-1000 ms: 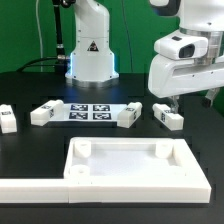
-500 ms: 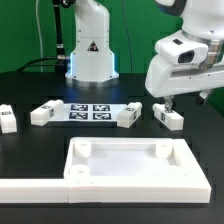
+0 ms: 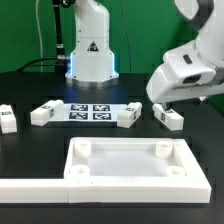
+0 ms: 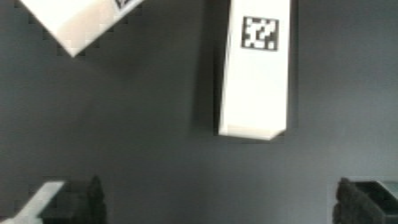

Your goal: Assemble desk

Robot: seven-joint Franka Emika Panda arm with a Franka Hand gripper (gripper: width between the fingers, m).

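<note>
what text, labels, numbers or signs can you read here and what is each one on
No words or numbers can be read.
Black triangle sign on the white robot base: symbol too small to read.
Square black-and-white tag on the leg in the wrist view, and those on the marker board: patterns, not text.

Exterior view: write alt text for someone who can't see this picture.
A white robot arm's gripper hangs close over a small tagged desk leg at the exterior view's right, on a black table. Three more legs lie in line with the marker board, and the rimmed desk top lies in front.
</note>
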